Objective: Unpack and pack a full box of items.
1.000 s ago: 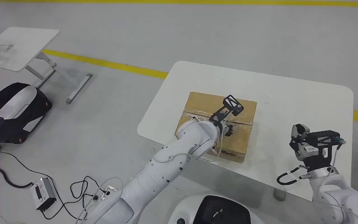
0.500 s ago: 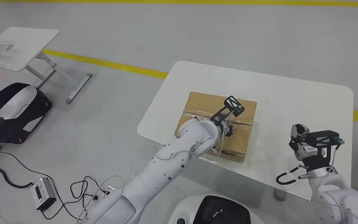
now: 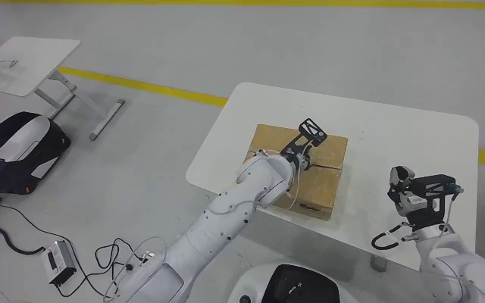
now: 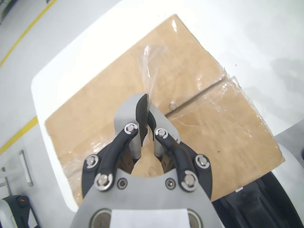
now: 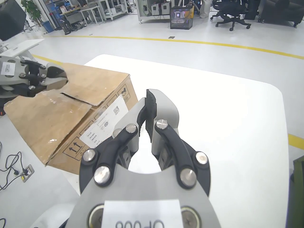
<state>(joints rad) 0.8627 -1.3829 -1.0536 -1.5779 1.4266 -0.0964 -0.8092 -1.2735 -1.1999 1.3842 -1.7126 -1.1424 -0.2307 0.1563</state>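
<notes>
A brown cardboard box lies closed on the white table, its flaps meeting at a dark seam. Above the box top, my left gripper is shut on a strip of clear tape that stands up off the cardboard. That gripper hangs over the box's far half and appears from the side as the left gripper. My right gripper is shut with nothing in it, hovering over bare table to the right of the box, as the right gripper near the table's front right.
A white label is stuck on the box's side. Loose clear film still wrinkles over the near flap. Bare table stretches right of the box. On the floor, a small white table and cables lie far left.
My left gripper has risen and shifted toward the box's far edge, pulling the tape strip up. The right gripper has drifted slightly left, toward the box.
</notes>
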